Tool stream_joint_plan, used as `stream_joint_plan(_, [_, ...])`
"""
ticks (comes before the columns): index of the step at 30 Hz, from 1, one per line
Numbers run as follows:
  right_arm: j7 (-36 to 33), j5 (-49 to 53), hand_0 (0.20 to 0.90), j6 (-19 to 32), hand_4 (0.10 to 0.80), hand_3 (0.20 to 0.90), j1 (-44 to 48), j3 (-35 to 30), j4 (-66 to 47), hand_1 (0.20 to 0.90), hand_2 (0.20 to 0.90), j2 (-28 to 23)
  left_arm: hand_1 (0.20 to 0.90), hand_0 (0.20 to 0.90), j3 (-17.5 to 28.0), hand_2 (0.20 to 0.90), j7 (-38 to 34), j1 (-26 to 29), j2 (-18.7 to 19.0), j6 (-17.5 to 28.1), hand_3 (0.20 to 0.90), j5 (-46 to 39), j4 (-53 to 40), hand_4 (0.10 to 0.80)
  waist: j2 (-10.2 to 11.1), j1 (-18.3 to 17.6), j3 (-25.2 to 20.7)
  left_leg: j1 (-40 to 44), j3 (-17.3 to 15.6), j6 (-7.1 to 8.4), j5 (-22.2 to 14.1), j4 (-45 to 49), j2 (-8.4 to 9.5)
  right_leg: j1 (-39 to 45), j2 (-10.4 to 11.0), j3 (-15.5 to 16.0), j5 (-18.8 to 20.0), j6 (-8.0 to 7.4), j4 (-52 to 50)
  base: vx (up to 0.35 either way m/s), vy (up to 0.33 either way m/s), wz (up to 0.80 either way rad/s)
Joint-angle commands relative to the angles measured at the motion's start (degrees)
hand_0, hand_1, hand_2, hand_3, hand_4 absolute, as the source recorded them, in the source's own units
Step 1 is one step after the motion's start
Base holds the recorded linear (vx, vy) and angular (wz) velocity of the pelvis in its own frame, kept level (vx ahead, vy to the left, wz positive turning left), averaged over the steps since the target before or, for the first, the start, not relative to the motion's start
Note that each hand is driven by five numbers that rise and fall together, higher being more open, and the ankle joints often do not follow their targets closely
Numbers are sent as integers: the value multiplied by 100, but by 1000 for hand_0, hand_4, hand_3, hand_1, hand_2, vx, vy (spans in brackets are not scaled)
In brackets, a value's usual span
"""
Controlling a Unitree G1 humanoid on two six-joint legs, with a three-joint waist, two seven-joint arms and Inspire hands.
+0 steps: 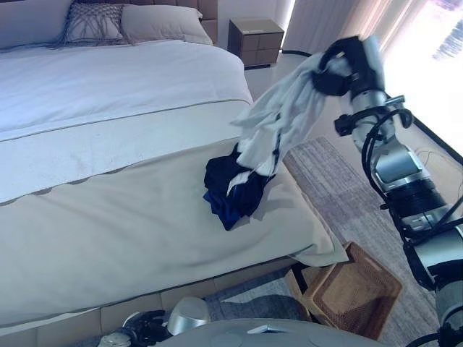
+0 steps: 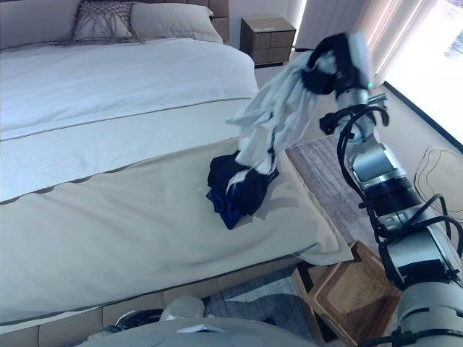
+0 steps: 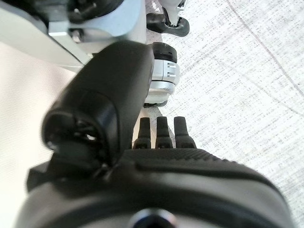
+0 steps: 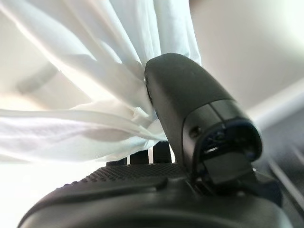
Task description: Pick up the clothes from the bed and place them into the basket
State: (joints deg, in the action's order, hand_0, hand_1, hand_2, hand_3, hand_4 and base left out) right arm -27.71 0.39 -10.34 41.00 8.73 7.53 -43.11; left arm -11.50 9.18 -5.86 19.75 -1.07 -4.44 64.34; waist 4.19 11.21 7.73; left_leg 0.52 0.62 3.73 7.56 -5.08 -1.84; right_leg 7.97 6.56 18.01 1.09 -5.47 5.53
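Note:
My right hand (image 1: 334, 69) is raised high over the bed's right edge, shut on a white garment (image 1: 278, 119) that hangs down from it. In the right wrist view the thumb (image 4: 190, 109) presses the white cloth (image 4: 95, 95) against the fingers. The garment's lower end reaches a dark navy garment (image 1: 231, 189) that rests bunched on the beige bedspread (image 1: 130, 231). A brown wicker basket (image 1: 354, 293) stands on a low wooden stand below the bed's corner. My left hand (image 3: 161, 137) hangs low beside the bed, fingers straight, holding nothing.
The bed has a white duvet (image 1: 108, 79) and pillows (image 1: 94, 23) at the head. A wooden nightstand (image 1: 255, 40) stands behind it. A grey rug (image 1: 340, 188) covers the floor to the right, by curtains (image 1: 340, 18).

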Motion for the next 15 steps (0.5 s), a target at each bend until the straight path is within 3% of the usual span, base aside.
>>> stream_joint_plan(1, [-581, -397, 300, 347, 100, 200, 283, -650, -552, 300, 300, -1249, 900, 900, -131, 900, 152, 306, -105, 131, 900, 127, 293, 800, -42, -292, -307, 382, -187, -244, -858, 13, 187, 25, -313, 17, -435, 178, -265, 6, 0, -19])
stream_joint_plan(4, [-202, -186, 300, 480, 100, 200, -528, -1099, -695, 300, 300, -1327, 900, 900, -49, 900, 176, 325, -90, 85, 900, 53, 254, 800, -99, -524, -319, 445, -362, -252, -918, 8, 157, -21, -306, -129, -436, 162, -292, 2, -13, -24])
stream_joint_plan(9, [682, -408, 300, 731, 100, 200, -1961, -1539, -726, 300, 300, -973, 900, 900, -26, 900, 145, 429, -76, 31, 900, -138, 110, 800, -198, -954, -228, 466, -655, -275, -982, 8, 103, -173, -325, -438, -392, 143, -323, -37, -46, -32])
stream_joint_plan(15, [972, -655, 300, 620, 100, 200, -2219, -1354, -190, 300, 300, -730, 900, 900, -170, 900, 63, 645, -83, -11, 900, -283, -85, 800, -276, -1175, -17, 382, -807, -279, -950, 8, 60, -381, -357, -630, -344, 168, -385, -77, -82, -36])
